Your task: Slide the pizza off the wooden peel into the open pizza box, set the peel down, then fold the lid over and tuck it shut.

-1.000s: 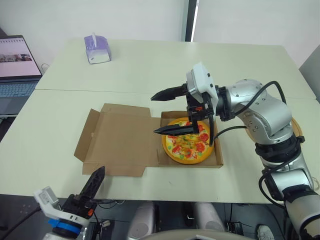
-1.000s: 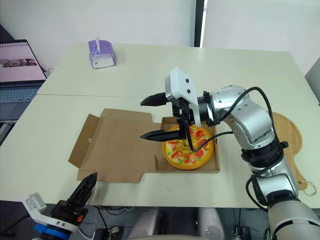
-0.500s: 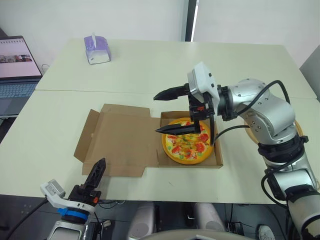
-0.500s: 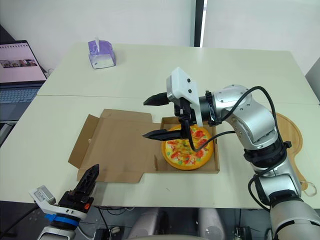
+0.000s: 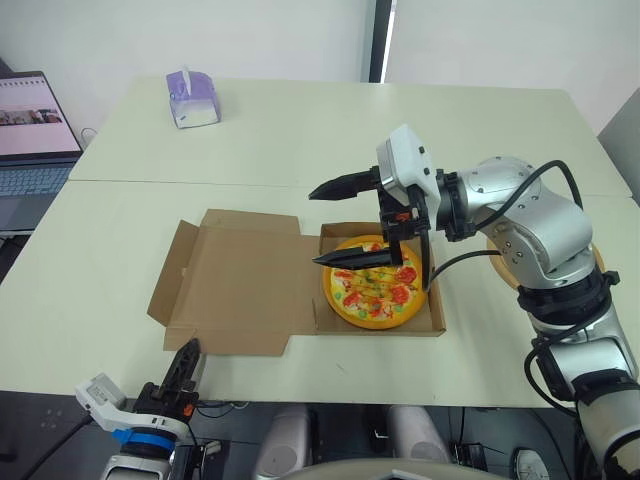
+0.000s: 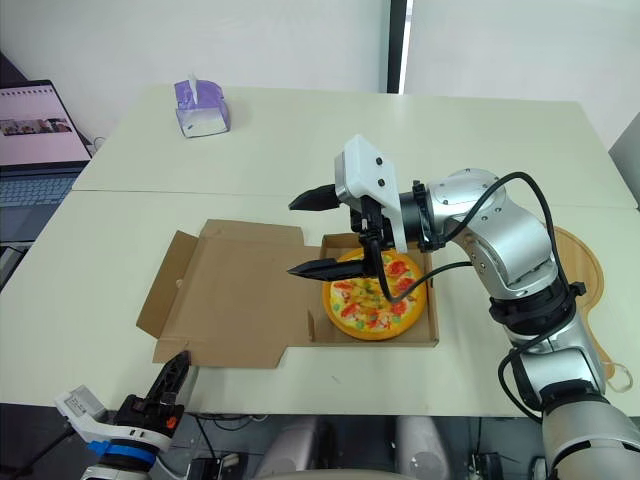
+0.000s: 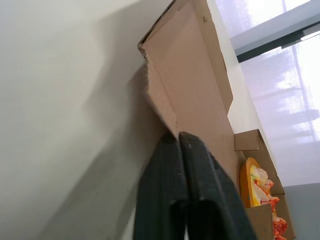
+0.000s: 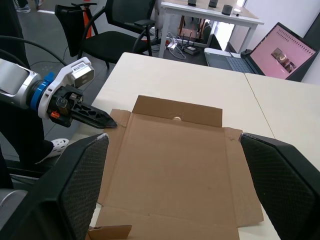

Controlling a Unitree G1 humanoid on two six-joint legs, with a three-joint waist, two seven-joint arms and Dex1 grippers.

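— Left gripper [image 5: 185,365]?
— Pinched shut on the lid's near flap, at the table's [image 5: 100,270] near edge by the lid's [image 5: 235,285] corner.
— Pizza [image 5: 375,290]?
— In the box [image 5: 438,318], lid flat open. Right gripper [image 5: 315,227] gapes wide above, empty. Peel [image 6: 582,268] lies farther right.

Both head views looked forward and down from well above the table [image 5: 120,230], sharing nearly the whole scene. The left wrist view sat low and very near, looking along the left gripper [image 7: 177,137] at the cardboard box [image 7: 195,85] just ahead of it. The right wrist view looked down from the right gripper [image 5: 313,228], across the box beneath it, toward the left gripper; all views shared the box
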